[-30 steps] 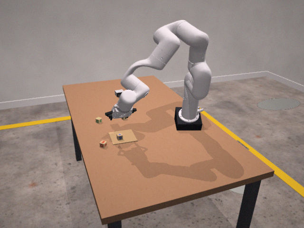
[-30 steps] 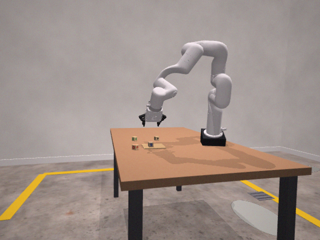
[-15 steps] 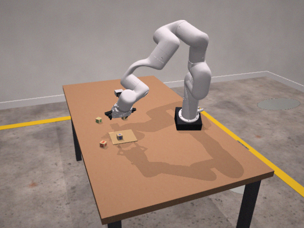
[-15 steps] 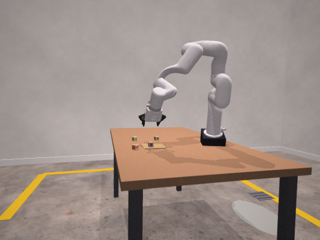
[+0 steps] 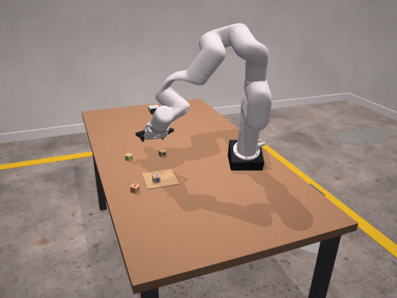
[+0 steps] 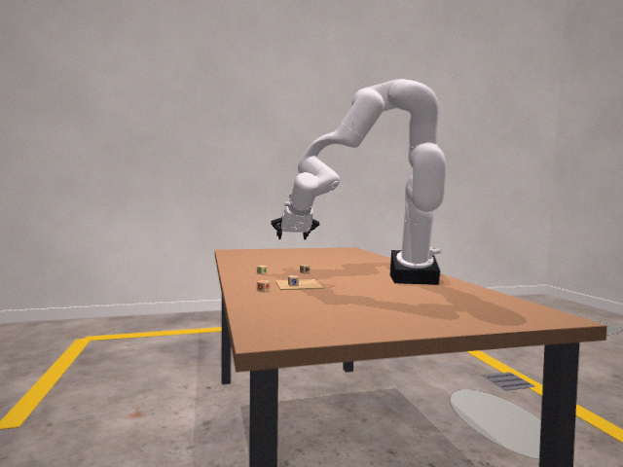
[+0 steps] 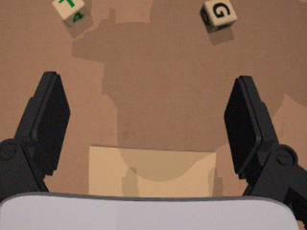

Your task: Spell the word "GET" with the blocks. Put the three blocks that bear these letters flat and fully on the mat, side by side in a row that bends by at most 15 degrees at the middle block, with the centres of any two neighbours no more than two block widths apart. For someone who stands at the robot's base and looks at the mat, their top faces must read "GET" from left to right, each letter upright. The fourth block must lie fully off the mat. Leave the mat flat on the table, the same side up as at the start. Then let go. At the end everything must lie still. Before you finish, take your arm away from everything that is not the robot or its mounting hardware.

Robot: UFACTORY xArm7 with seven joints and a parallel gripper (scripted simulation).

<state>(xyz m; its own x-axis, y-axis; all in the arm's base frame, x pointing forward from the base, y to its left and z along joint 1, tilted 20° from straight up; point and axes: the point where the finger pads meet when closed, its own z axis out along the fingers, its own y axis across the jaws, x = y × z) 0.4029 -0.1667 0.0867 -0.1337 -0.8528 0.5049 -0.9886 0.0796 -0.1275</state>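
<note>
My gripper (image 5: 154, 136) is open and empty, hanging well above the table. In the wrist view the gripper (image 7: 148, 90) hovers over bare table. Ahead of it lie a block with a black G on top (image 7: 219, 13) and a block with green marks (image 7: 71, 7). Only the edge of the tan mat (image 7: 152, 172) shows there. In the top view the mat (image 5: 161, 179) carries one block with blue marks (image 5: 156, 178). The G block (image 5: 162, 152) and the green-marked block (image 5: 128, 156) lie off the mat. A red-marked block (image 5: 134, 187) lies just off the mat's left side.
The arm's black base (image 5: 246, 158) stands on the table to the right of the mat. The table's left edge runs close to the green-marked and red-marked blocks.
</note>
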